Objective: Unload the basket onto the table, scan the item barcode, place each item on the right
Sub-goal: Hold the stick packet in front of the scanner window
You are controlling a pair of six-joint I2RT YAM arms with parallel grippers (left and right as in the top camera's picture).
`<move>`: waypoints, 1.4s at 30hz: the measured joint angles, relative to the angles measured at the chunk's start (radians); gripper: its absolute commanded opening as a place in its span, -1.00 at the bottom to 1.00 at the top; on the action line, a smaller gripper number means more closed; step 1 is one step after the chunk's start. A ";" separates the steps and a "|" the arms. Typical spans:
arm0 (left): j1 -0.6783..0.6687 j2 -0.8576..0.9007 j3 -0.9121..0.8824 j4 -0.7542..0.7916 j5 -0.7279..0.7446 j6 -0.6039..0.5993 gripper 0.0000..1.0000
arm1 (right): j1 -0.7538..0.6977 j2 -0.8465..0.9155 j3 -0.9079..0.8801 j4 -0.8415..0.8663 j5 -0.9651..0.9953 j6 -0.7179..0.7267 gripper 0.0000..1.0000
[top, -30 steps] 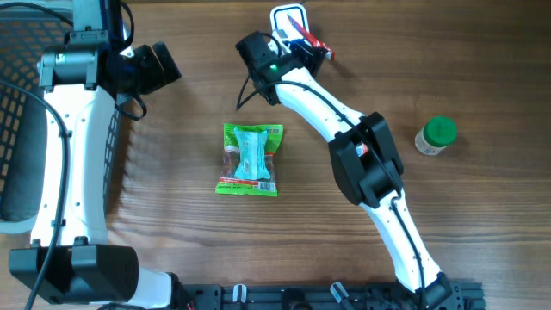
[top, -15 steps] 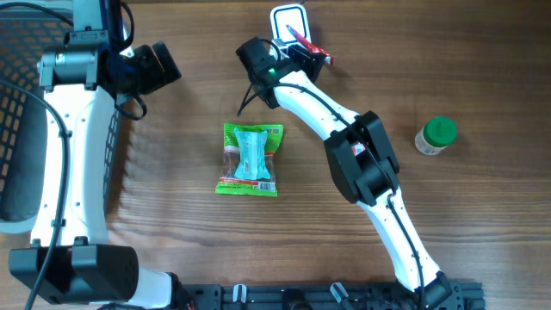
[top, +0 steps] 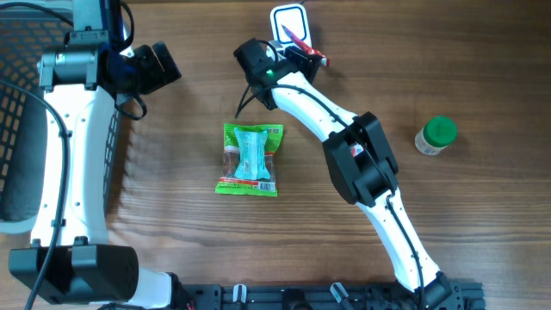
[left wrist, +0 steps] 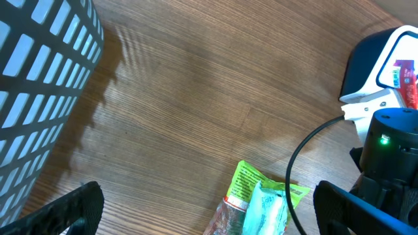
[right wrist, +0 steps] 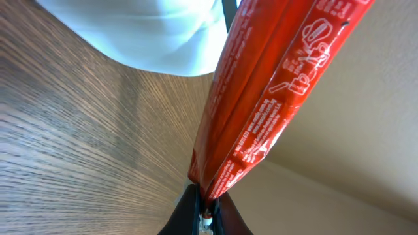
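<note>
From overhead, the right arm reaches to the far edge of the wooden surface [top: 172, 241]. There a white-and-blue barcode scanner [top: 288, 17] stands, and a red packet [top: 312, 52] is held just in front of it, one end overlapping the scanner's face. That view does not show how the packet is gripped.

The right wrist camera does. The right gripper [right wrist: 206, 212] is pressed together on the packet's lower edge, and the red wrapper with white print rises steeply from the pinch. The scanner's white body fills the top of that frame, close behind the packet. I cannot tell whether the two touch.

The left wrist view gives what the overhead hides on the other side. The left gripper [left wrist: 208, 196] is spread wide and holds nothing, its two black fingers [left wrist: 72, 209] at the bottom corners of the frame, above bare wood. It also shows the scanner from the side at its right edge, with a sliver of the red packet against its window.

A green snack packet [top: 250, 159] lies flat in the middle of the surface. Only the overhead shows a white bottle with a green cap [top: 436, 135] standing near the right edge. A black mesh basket [top: 21, 103] sits at the left edge.
</note>
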 measured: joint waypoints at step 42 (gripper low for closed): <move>0.000 0.000 0.000 0.000 0.000 0.000 1.00 | 0.005 0.001 0.000 -0.119 -0.163 0.401 -0.91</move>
